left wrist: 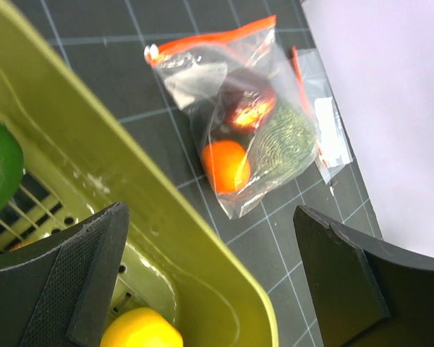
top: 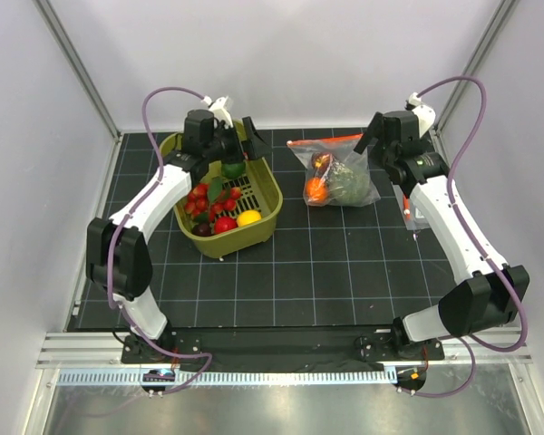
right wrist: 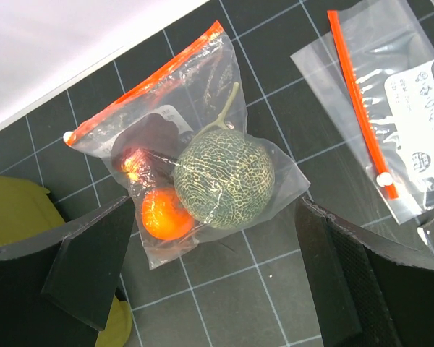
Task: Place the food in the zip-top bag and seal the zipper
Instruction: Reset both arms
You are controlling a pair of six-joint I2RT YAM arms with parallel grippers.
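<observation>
Lying on the table (top: 326, 272) just right of the basket (top: 276, 194), the bag (top: 337, 172) already holds a netted melon (right wrist: 224, 179), an orange (right wrist: 166, 215) and a dark fruit (right wrist: 141, 148). Its zipper (right wrist: 145, 83) runs along the far edge, and whether that is pressed closed cannot be told. The film looks thin, crinkly and slippery. With three fruits bunched at the bottom it should be bottom-heavy and floppy, likely to sag or roll if lifted by the middle. The flatter, stiffer zipper strip near one white end seems the best hold, pinched and slid along while something steadies the other end. The right gripper (right wrist: 213, 267) hovers over the bag, fingers spread and empty. The left gripper (left wrist: 213, 267) hangs over the basket, also spread and empty. A spare bag (right wrist: 390, 108) lies to the right.
</observation>
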